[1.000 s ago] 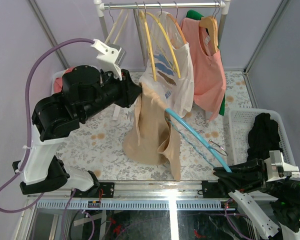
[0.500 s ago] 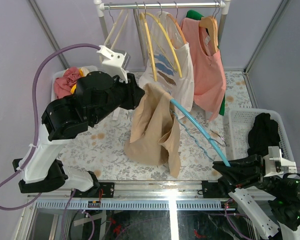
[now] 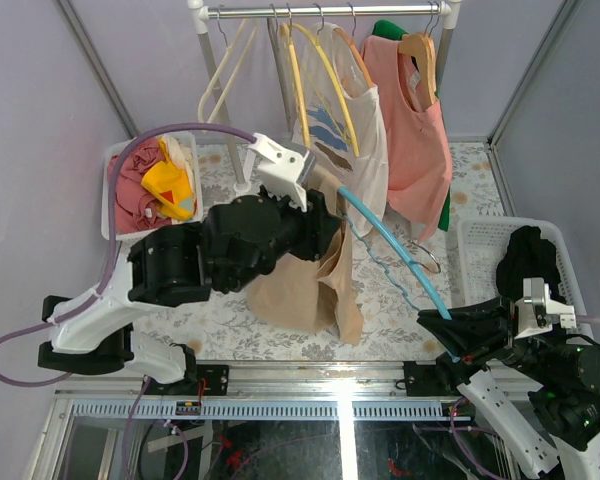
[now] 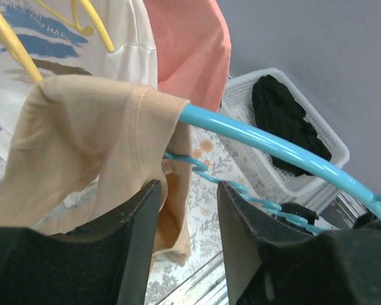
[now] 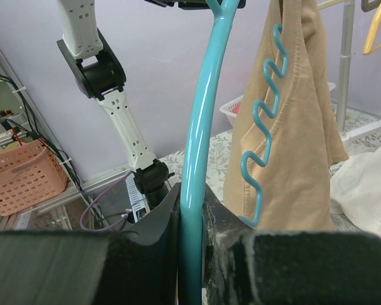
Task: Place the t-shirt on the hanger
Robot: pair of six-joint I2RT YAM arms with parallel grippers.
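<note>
Tan t-shirt [image 3: 315, 285]: where's it sit? (A)
Draped over the upper end of the light-blue hanger [image 3: 390, 245], approx. mid-table, folds hanging down toward the floral table cover [image 3: 220, 290]. Can't tell if the hem touches it. (B)
And the hanger itself? (A)
Slanted, low end at bottom right, high end inside the shirt. Wavy lower bar runs under the top arm; silver hook sticks out to the right. (B)
Who's got it? (A)
Right gripper [image 3: 435, 320], fingers clamped tight on the hanger's top arm, per wrist cam. (B)
Left gripper [image 4: 188, 187]? (A)
Up beside the shirt's top, jaws apart w/ nothing between them; fabric and blue arm show through the gap. (B)
Bkgd? (A)
Clothes rail at the back: yellow hangers [image 3: 315, 75], white printed shirt [image 3: 365, 160], salmon-pink top [image 3: 415, 150]. White basket [image 3: 475, 250] at right w/ black garment [image 3: 525, 265]. Bin [image 3: 115, 210] at left holding red and yellow cloth. (B)
</note>
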